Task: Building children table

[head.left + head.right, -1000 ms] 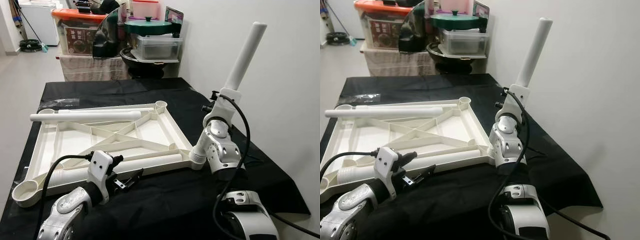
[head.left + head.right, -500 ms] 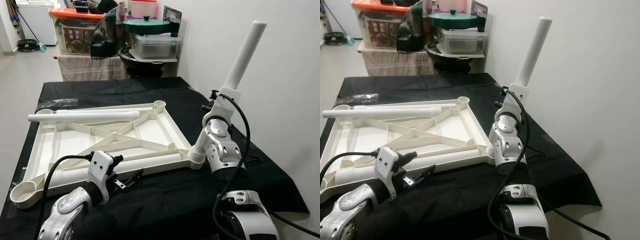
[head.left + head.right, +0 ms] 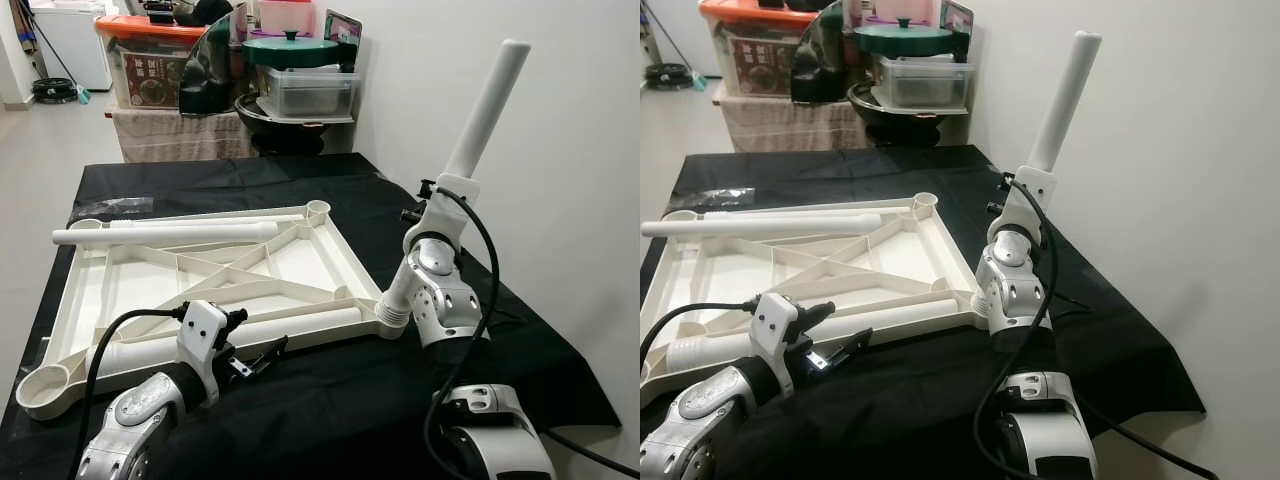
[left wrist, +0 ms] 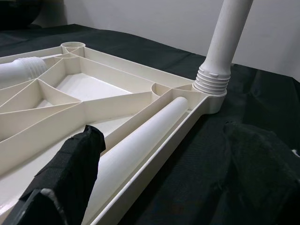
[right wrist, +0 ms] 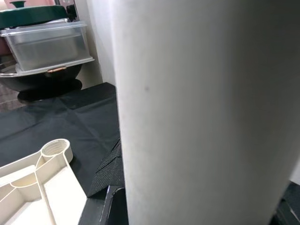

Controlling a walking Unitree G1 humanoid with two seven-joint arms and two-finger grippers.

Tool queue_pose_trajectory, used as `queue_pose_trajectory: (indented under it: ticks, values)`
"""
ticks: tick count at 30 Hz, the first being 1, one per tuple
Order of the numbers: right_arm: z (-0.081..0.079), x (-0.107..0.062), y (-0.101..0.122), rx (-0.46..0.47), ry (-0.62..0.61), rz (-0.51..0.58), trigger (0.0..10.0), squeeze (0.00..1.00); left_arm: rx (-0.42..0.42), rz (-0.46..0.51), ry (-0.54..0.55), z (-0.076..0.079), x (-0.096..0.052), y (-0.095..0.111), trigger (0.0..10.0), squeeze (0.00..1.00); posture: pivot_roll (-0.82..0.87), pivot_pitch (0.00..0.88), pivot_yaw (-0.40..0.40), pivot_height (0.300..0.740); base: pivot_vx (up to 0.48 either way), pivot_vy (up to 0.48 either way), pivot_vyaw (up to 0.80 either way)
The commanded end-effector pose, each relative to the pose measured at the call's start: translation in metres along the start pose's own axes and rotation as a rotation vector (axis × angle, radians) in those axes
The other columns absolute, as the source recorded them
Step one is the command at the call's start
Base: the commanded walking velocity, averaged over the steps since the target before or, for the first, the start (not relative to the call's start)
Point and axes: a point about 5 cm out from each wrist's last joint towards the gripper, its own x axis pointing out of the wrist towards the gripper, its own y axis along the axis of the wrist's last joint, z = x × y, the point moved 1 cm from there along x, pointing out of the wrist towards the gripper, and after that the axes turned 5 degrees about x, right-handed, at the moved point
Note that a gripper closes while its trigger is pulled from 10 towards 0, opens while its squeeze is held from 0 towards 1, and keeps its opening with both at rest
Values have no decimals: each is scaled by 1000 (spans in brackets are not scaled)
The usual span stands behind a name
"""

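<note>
White tabletop frame [image 3: 200, 280] lies underside-up on black cloth [image 3: 330, 190], centre-left of the head views. One table leg [image 3: 487, 110] stands tilted in the frame's near-right corner socket [image 3: 392, 316], running up to the upper right of the frame. Right gripper [image 3: 430, 205] is around that leg approx. mid-length; its fingers press on the leg, which takes up most of the right wrist view. A 2nd leg [image 3: 165, 233] lies across the frame's far side, upper left; a 3rd leg [image 3: 240, 335] lies along the near rail. Left gripper [image 3: 262, 355], lower left, hovers just beside the near rail w/ fingers [image 4: 70, 173] spread apart, holding nothing. Storage boxes & a lidded pot [image 3: 292, 50] sit at top centre, behind the table.
</note>
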Motion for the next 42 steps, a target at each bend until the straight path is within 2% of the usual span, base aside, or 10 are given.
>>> queue_pose_trajectory:
  ticks: [1, 2, 15, 16, 18, 20, 21, 40, 41, 42]
  values:
    - [22, -3, -57, -85, -71, -233, 10000, 208, 1, -2, -18, 3, 3, -1, 10000, 0, -2, 0, -83, 740, 0, 0, 0]
    - [21, -3, -50, -73, -65, -210, 10000, 1000, 1, -1, -18, 3, 3, -1, 10000, 0, -2, 0, -83, 740, 0, 0, 0]
    - [0, -15, 6, 52, 46, -49, 10000, 1000, -1, -2, -19, 2, 3, -2, 10000, 0, -3, 0, -82, 740, 0, 0, 0]
    - [3, -15, 1, 77, 31, -92, 2863, 1000, 0, -3, -19, 2, 3, -2, 10000, 0, -9, 0, -77, 740, 0, 0, 0]
    - [5, -15, -8, 119, 31, -140, 0, 1000, 1, -5, -18, 2, 3, -3, 10000, 0, -9, 0, -77, 740, 0, 0, 0]
    - [5, -16, -22, 163, 39, -220, 0, 843, 4, -7, -16, 2, 3, -3, 10000, 0, -9, 0, -77, 740, 0, 0, 0]
    - [5, -18, -32, 192, 52, -283, 0, 0, 9, -10, -13, 1, 2, -3, 10000, 0, -9, 0, -77, 740, 0, 0, 0]
    - [8, -10, -23, 176, 119, -289, 0, 0, 36, 6, 127, -16, 1, 0, 10000, 0, 4, 0, -78, 740, 0, 0, 0]
    - [11, -8, -23, 180, 126, -303, 10000, 0, 35, 18, 186, -24, 0, 2, 10000, 0, 10, 0, -81, 740, 0, 0, 0]
    - [16, -5, -17, 170, 124, -261, 10000, 1000, 40, 29, 242, -32, -2, 5, 10000, 0, 12, 0, -81, 740, 0, 0, 0]
